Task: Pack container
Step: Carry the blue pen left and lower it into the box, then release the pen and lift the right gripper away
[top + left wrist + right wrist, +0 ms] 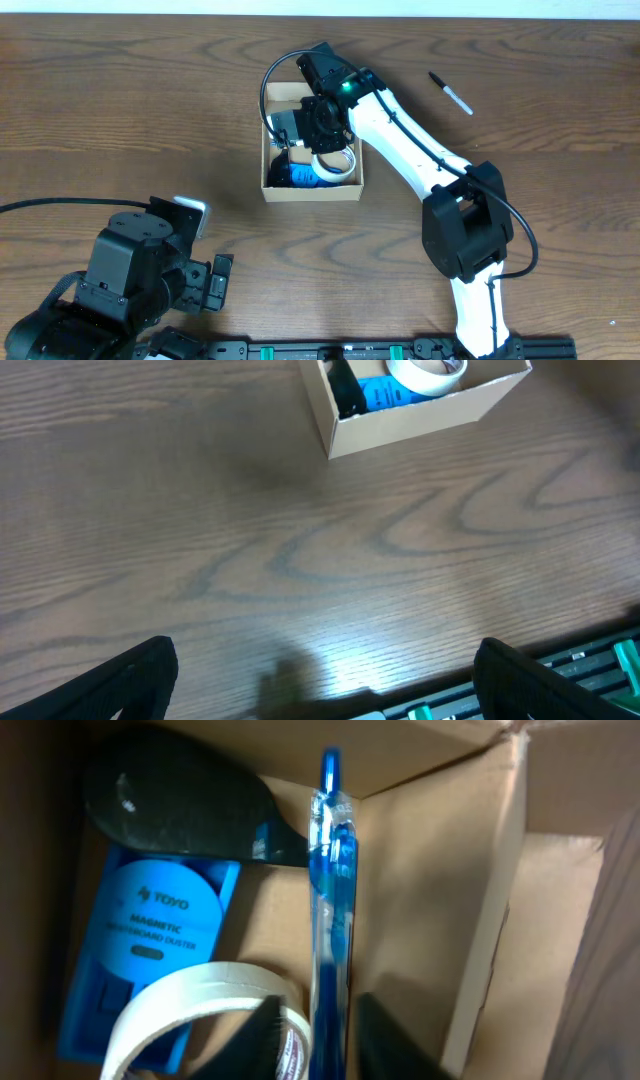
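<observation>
The cardboard box sits open-topped on the table, about midway across and nearer the far edge than the near one. The right gripper hangs directly over it, reaching down inside. In the right wrist view its fingers flank a blue pen closely but are opening to let go of it, and a thin gap shows on one side.

The pen's long axis runs straight out from between the fingers toward an inner corner of the box, with its far end close to the wall. Just beside it lie a roll of white tape and a blue Toyo whiteboard duster. A dark rounded object, too blurred to name, lies past the duster.

The coming move turns on one relation: the box's inner corner lies straight ahead of the right fingers along the pen's axis. Letting go there should probably drop the pen beside the tape, along the wall, and not across it.

The left gripper is parked near the near-left corner with its fingers spread wide and holding nothing. The box lies well ahead of it.

A black marker lies slantwise on the table to the right of the box, toward the far edge. The right arm is clearly the nearer one for it.
</observation>
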Controlling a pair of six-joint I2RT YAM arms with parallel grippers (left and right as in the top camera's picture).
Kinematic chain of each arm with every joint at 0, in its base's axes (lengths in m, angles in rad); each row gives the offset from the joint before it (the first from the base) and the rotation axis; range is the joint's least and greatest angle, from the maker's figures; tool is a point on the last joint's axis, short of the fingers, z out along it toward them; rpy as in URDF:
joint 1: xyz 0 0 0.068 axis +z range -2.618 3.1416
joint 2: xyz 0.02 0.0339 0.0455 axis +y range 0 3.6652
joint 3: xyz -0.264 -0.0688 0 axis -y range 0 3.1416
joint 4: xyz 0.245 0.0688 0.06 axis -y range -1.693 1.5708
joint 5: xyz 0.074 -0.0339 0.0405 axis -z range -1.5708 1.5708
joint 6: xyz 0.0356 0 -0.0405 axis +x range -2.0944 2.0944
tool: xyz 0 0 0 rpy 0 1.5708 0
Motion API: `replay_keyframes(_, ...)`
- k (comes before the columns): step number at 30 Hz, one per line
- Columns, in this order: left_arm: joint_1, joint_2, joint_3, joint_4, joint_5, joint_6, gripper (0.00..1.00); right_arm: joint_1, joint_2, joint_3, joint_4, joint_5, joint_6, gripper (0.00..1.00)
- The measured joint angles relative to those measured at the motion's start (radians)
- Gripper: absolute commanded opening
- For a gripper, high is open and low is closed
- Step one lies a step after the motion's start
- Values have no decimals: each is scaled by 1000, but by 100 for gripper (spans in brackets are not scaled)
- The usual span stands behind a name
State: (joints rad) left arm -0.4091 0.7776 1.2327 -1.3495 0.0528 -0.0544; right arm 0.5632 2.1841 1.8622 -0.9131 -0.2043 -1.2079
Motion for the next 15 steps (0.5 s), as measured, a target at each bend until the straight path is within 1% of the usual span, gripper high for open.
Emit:
replay_keyframes(1,0,0,0,0,0,0,95,0,2,0,1,1,6,56)
replay_keyframes(2,0,0,0,0,0,0,95,0,2,0,3,3,1,57)
replay_keyframes(6,0,0,0,0,0,0,95,0,2,0,6,3,-1,53)
replay_keyframes(11,0,0,0,0,0,0,95,0,-10,0,6,3,22,55)
replay_keyframes(15,0,0,0,0,0,0,95,0,-94,-4,18,20,60,54)
